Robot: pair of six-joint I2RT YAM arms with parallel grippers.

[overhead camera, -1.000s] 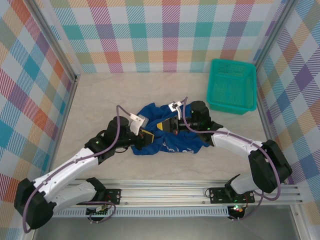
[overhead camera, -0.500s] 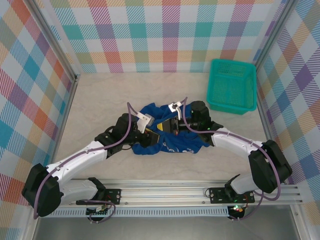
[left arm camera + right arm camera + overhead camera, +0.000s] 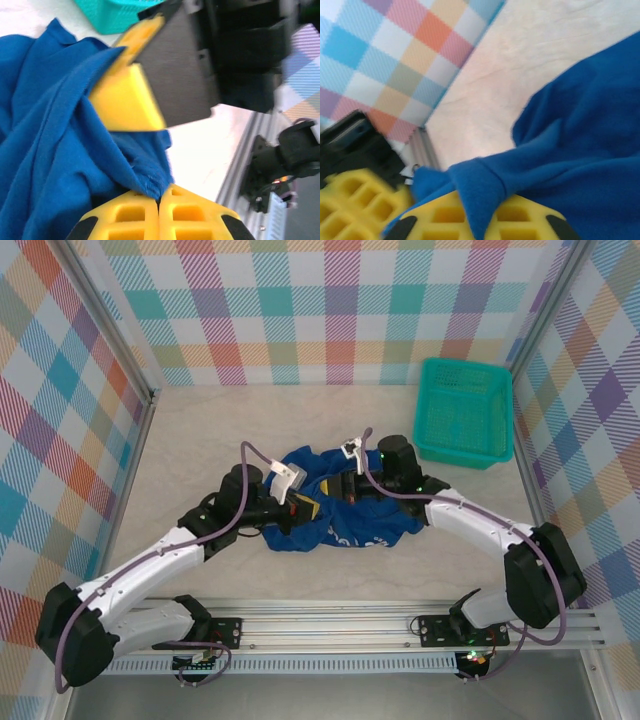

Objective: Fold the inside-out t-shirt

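The royal-blue inside-out t-shirt [image 3: 362, 526] lies crumpled in the middle of the table, with a small white print on its near side. My left gripper [image 3: 304, 508] is at the shirt's left side. In the left wrist view its yellow fingers [image 3: 145, 215] are shut on a pinched edge of the blue cloth [image 3: 50, 150]. My right gripper [image 3: 336, 490] meets it from the right, close by. In the right wrist view a hemmed fold of the t-shirt [image 3: 580, 150] is caught between the right gripper [image 3: 480, 202] fingers and drapes over them.
A teal mesh basket [image 3: 463, 410] stands at the back right, by the right wall. Bare table lies to the left of and behind the shirt. The two grippers nearly touch; the right one's yellow finger [image 3: 125, 100] looms in the left wrist view.
My left gripper moved right toward the right gripper, opened briefly, and shut on the shirt's edge. The right gripper shifted slightly back with its fold of cloth.
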